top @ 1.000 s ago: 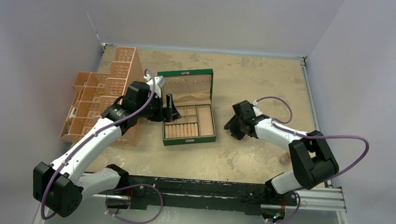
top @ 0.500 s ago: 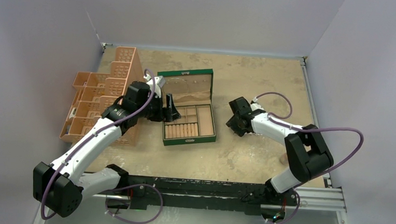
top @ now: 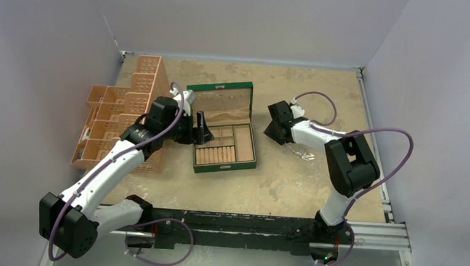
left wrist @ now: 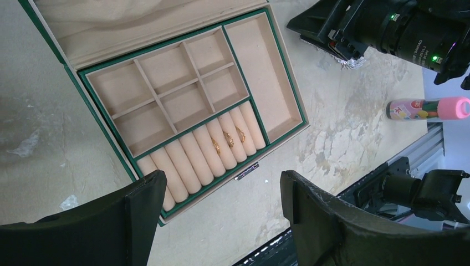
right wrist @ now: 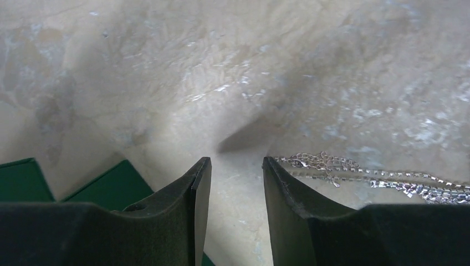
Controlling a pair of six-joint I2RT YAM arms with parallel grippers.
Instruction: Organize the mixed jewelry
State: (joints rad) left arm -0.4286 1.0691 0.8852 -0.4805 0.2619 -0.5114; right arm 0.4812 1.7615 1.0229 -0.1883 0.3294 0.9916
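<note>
Silver chain [right wrist: 377,176] flat on the tabletop [right wrist: 166,66], just beside the right tool [right wrist: 236,166]; jaws parted, nothing between them

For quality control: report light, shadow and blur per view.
Top external: even, soft light; the silver chain only a faint glint. Left wrist: green box sharp, left tool nearly black. Right wrist: chain crisp, a shadow streak ahead of the right tool.

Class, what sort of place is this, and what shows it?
Likely a robot lab bench: left arm and right arm bolted to a rail, plain walls round the table.
</note>
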